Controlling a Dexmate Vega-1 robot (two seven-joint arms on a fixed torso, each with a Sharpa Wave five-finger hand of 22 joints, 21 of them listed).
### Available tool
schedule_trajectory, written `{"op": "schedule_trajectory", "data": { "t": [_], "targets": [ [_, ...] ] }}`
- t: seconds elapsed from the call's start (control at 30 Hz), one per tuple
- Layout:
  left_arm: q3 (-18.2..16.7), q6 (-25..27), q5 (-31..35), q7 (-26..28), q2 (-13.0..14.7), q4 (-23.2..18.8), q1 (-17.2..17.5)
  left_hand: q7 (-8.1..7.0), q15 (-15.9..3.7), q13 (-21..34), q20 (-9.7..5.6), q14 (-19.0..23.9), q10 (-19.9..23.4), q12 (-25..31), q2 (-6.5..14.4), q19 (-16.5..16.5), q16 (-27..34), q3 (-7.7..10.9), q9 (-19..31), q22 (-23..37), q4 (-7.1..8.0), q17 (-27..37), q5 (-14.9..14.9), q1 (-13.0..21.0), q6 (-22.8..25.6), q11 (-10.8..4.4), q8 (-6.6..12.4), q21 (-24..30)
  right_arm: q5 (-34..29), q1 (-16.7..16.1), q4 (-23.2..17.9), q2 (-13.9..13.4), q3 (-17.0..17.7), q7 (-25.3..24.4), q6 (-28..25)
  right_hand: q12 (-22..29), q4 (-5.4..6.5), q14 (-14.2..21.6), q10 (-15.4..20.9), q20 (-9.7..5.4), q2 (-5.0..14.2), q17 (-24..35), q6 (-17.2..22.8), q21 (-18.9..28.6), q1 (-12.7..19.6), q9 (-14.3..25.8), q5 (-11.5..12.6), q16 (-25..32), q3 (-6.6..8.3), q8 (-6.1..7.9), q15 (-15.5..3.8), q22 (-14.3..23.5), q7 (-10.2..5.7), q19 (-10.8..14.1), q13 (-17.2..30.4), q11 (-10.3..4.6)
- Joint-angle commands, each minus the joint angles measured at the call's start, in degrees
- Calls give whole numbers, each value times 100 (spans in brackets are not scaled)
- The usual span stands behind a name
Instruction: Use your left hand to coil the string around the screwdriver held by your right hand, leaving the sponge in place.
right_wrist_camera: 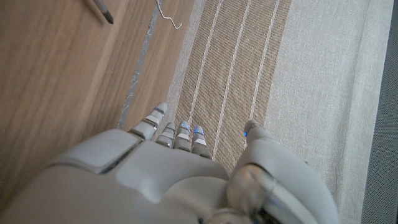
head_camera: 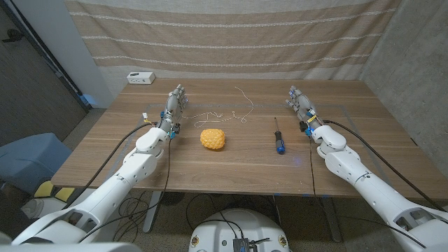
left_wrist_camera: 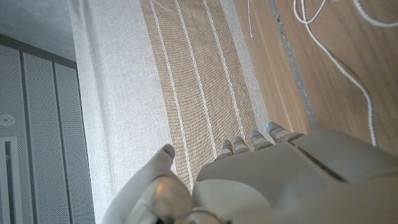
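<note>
A thin white string (head_camera: 231,112) lies in loose loops across the far middle of the wooden table (head_camera: 105,150); part of it (left_wrist_camera: 348,74) shows in the left wrist view. A screwdriver (head_camera: 278,137) with a blue and black handle lies on the table right of centre, its tip (right_wrist_camera: 102,11) in the right wrist view. A yellow sponge (head_camera: 213,138) sits at the middle. My left hand (head_camera: 175,105) stands on the left with fingers straight, holding nothing. My right hand (head_camera: 299,103) stands on the right, fingers straight and empty, apart from the screwdriver.
A small white box (head_camera: 141,78) sits at the table's far left corner. A striped curtain (head_camera: 224,35) hangs behind the table. Cables run along both arms. A blue-grey seat (head_camera: 28,157) stands left of the table.
</note>
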Motion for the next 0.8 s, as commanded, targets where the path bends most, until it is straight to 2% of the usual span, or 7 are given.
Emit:
{"op": "schedule_trajectory", "data": {
  "t": [0.03,0.17,0.37,0.5,0.57,0.67,0.8],
  "targets": [
    [76,-125,631,560,130,-110,22,8,7,21,-10,-1286,-1194,105,392,-383,100,37,30,2,-40,14,49,76,-980,-86,115,97,-217,-66,-188,-120,-53,-259,-170,26,-135,26,-1,67,-64,6,-28,35,169,25,-2,48,50,33,75,27,60,64,18,88],
    [88,-50,995,975,230,-275,71,-79,46,26,111,-901,-838,179,359,-127,133,51,35,-7,-134,0,48,177,-592,-76,177,147,-340,-93,-272,-161,-87,-372,-206,36,-302,113,75,122,-120,2,6,54,315,26,-55,70,99,50,125,28,89,139,19,127],
    [126,348,1769,1764,480,-672,121,-237,120,41,369,-99,-234,275,270,313,193,127,42,-11,-426,-2,-34,470,-84,-62,190,220,-504,-104,-326,-169,-136,-517,-217,63,-500,255,216,197,-165,1,97,81,485,28,-125,98,158,77,184,33,105,256,23,172],
    [151,599,2264,2223,587,-881,117,-257,74,50,372,344,202,351,216,603,200,191,43,-13,-680,-6,-126,707,218,43,195,270,-536,-107,-335,-162,-151,-556,-239,66,-547,277,245,207,-175,2,142,81,524,29,-141,98,171,90,193,34,102,270,24,186],
    [143,693,2462,2468,589,-963,130,-244,92,54,403,554,395,371,193,740,196,221,44,-12,-817,-3,-185,830,328,240,176,289,-546,-116,-344,-156,-151,-587,-249,68,-565,286,260,210,-177,2,159,82,539,30,-148,99,176,94,197,35,102,278,25,190],
    [146,1004,2875,2949,608,-1148,161,-257,169,60,624,822,577,373,171,933,201,262,46,-7,-996,3,-260,991,478,226,169,326,-573,-135,-372,-161,-151,-641,-271,70,-590,299,278,215,-182,2,183,85,559,30,-157,99,183,100,200,36,101,294,25,203],
    [162,1329,3269,3302,663,-1311,164,-266,130,75,756,988,807,402,147,1069,181,316,53,3,-1206,13,-337,1183,651,210,180,345,-608,-166,-416,-174,-144,-724,-304,74,-633,324,309,220,-192,2,224,89,592,31,-174,100,192,108,208,37,81,319,27,216]
  ]
}}
